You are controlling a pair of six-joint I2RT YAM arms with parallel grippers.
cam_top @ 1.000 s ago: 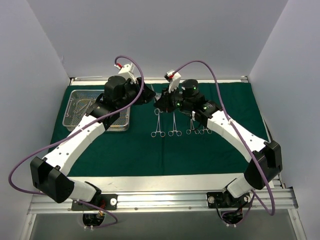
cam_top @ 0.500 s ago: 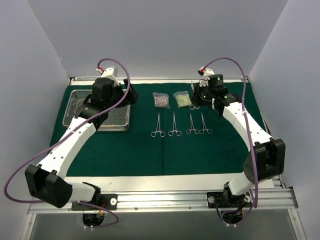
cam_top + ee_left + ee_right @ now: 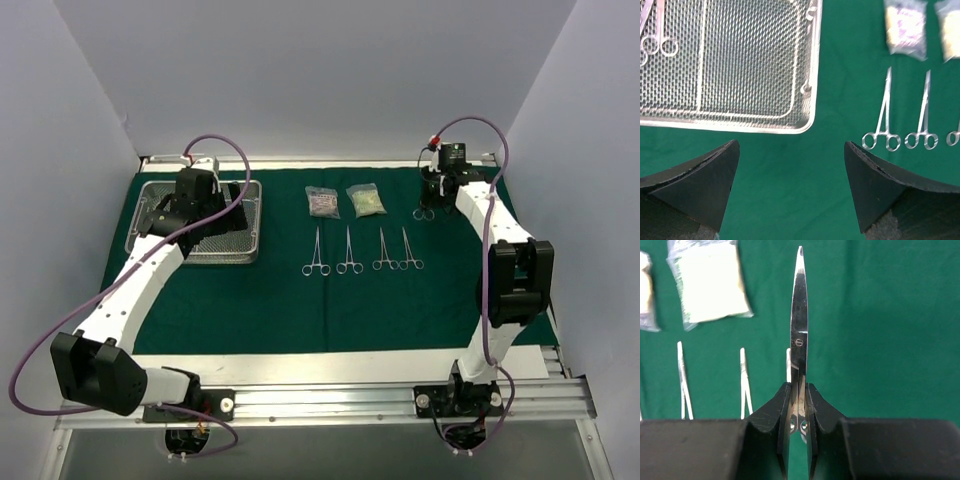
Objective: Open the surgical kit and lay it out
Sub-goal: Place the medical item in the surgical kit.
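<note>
The dark green cloth (image 3: 300,300) lies spread flat. The wire-mesh tray (image 3: 245,250) sits at its far left and still holds a few clamps (image 3: 655,42). Two clear pouches (image 3: 322,201) (image 3: 366,200) lie at the back centre. Several clamps (image 3: 316,252) (image 3: 349,252) (image 3: 384,250) lie in a row below them. My left gripper (image 3: 225,203) hovers open and empty over the tray; in its wrist view the gripper (image 3: 791,185) frames bare cloth by the tray's near right corner. My right gripper (image 3: 428,195) is shut on steel scissors (image 3: 799,315), held above the cloth at the back right.
White walls close in the back and both sides. A pale table strip (image 3: 300,365) and a metal rail (image 3: 320,405) run along the near edge. In the right wrist view, a pouch (image 3: 712,282) and clamp tips (image 3: 684,385) lie left of the held scissors.
My right arm has swung from the centre back to the far right, carrying the scissors. My left gripper has moved left, back over the tray. The two pouches now lie uncovered.
</note>
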